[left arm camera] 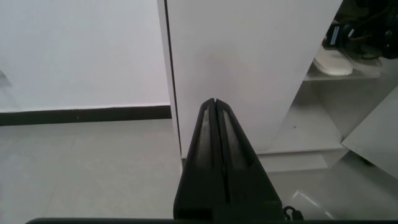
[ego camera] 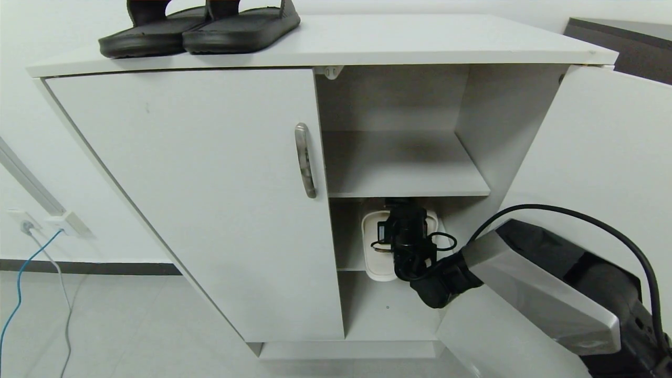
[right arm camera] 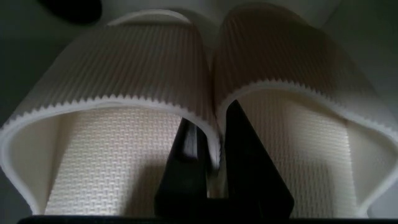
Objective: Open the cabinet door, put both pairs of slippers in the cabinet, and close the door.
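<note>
A pair of black slippers (ego camera: 199, 29) lies on the left of the white cabinet's top (ego camera: 420, 39). The cabinet's right door (ego camera: 604, 157) is swung open and the left door (ego camera: 199, 199) is closed. A pair of white slippers (ego camera: 375, 252) (right arm camera: 124, 81) rests side by side on the lower shelf. My right gripper (ego camera: 404, 231) (right arm camera: 211, 124) reaches into that shelf and is shut on the slippers' touching inner strap edges. My left gripper (left arm camera: 214, 102) is shut with nothing in it, held low over the floor in front of the left door. The white slippers (left arm camera: 336, 62) are also in its view.
The upper shelf (ego camera: 404, 168) holds nothing. The left door carries a metal handle (ego camera: 305, 160). Wall sockets with a blue and a grey cable (ego camera: 31, 226) sit low on the left wall. A dark piece of furniture (ego camera: 625, 42) stands behind the open door.
</note>
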Tool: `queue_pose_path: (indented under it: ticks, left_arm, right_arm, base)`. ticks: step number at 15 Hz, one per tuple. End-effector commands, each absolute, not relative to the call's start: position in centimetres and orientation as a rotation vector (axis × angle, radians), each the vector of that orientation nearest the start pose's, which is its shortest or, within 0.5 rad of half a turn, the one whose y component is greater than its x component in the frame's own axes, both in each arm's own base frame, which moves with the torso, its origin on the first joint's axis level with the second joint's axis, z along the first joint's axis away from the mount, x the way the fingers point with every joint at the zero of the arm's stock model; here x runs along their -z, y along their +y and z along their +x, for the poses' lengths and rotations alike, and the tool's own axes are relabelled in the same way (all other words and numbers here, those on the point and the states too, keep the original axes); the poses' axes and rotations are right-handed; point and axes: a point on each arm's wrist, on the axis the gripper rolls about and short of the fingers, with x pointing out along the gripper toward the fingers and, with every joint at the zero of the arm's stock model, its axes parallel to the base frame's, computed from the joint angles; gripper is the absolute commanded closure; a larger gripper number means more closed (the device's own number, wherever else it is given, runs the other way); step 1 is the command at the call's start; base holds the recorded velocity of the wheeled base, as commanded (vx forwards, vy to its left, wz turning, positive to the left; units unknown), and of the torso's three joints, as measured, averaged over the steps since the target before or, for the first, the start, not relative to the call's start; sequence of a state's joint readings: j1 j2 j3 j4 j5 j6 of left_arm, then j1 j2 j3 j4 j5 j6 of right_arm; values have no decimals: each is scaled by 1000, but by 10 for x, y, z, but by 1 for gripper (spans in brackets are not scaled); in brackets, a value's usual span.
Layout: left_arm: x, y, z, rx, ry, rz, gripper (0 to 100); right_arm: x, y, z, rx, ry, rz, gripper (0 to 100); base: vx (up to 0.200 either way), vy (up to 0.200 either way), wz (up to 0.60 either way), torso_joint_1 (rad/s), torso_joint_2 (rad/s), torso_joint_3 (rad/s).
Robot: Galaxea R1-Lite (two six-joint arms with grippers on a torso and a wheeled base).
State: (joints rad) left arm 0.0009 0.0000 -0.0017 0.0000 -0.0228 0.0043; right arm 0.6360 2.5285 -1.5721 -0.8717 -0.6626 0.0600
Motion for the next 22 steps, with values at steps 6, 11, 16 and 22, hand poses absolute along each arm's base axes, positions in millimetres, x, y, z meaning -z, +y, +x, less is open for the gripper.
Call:
queue_pose_path:
  ticks: [6, 11, 16, 22]
  left_arm:
    - [-76, -1, -23, 21, -2, 5, 100]
    - [-76, -1, -23, 21, -2, 5, 100]
    - [-76, -1, -23, 21, -2, 5, 100]
    - [-76, -1, -23, 21, -2, 5, 100]
  right_arm:
    - [-46, 289, 441, 40, 67, 10, 100]
    - [-34, 288, 450, 25, 71, 9, 100]
    - [-33, 287, 453, 30, 70, 8, 0]
    - [-42, 284, 442, 25, 82, 2, 0]
  base:
    - [0, 0, 0, 0, 0, 0]
    - [0, 0, 0, 0, 0, 0]
    - [0, 0, 0, 0, 0, 0]
    - [0, 0, 0, 0, 0, 0]
